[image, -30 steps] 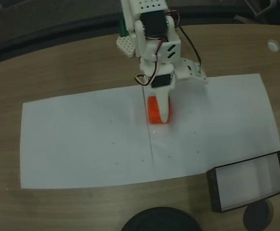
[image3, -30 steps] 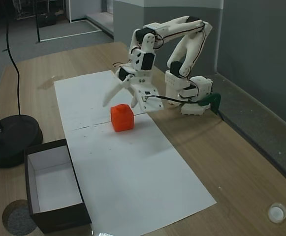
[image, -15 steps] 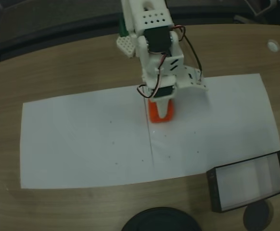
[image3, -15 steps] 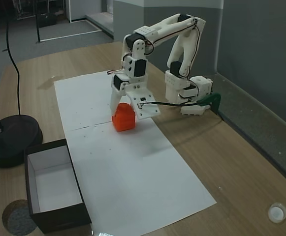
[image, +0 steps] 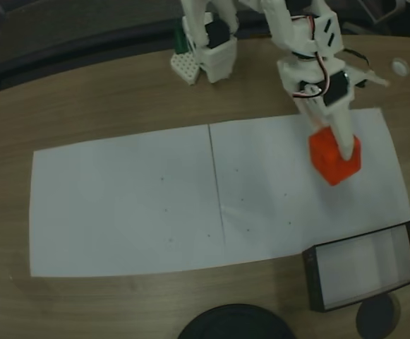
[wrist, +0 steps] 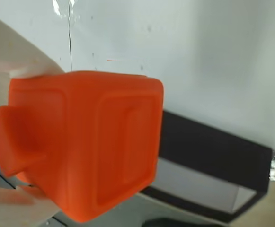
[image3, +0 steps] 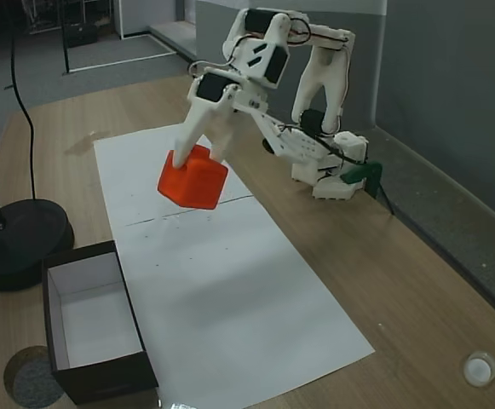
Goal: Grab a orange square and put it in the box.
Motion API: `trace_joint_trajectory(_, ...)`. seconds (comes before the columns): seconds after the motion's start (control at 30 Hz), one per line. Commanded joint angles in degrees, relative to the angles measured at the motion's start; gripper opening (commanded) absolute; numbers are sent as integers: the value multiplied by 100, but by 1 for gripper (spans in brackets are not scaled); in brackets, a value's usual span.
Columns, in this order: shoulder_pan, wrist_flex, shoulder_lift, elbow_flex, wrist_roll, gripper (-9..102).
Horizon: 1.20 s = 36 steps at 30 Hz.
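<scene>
My pincer [image3: 198, 166] pinched the cube [image3: 192, 183], tilted, in the air above the paper [image3: 221, 281], well apart from the box [image3: 94, 375]. In the wrist view the cube [wrist: 85, 142] hid part of the box's [wrist: 213, 153] near wall.

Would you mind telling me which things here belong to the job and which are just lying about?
Part of the job:
- cube, held in the gripper, lifted off the paper
- box, empty

Just lying about:
- paper sheet
- black disc beside the box
- small white cap
- grey round pad
</scene>
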Motion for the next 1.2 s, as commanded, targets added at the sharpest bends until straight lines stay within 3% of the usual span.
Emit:
trace_joint_trajectory(0.0, -220, -290, -272, -1459, 18, 14)
trace_joint_trajectory(0.43, 88, -466, -3797, -5142, 26, 14)
trace_joint_trajectory(0.93, 352, -466, -5493, -6196, 26, 15)
trace_joint_trajectory(1.17, 404, -369, -5467, -6196, 624, 30)
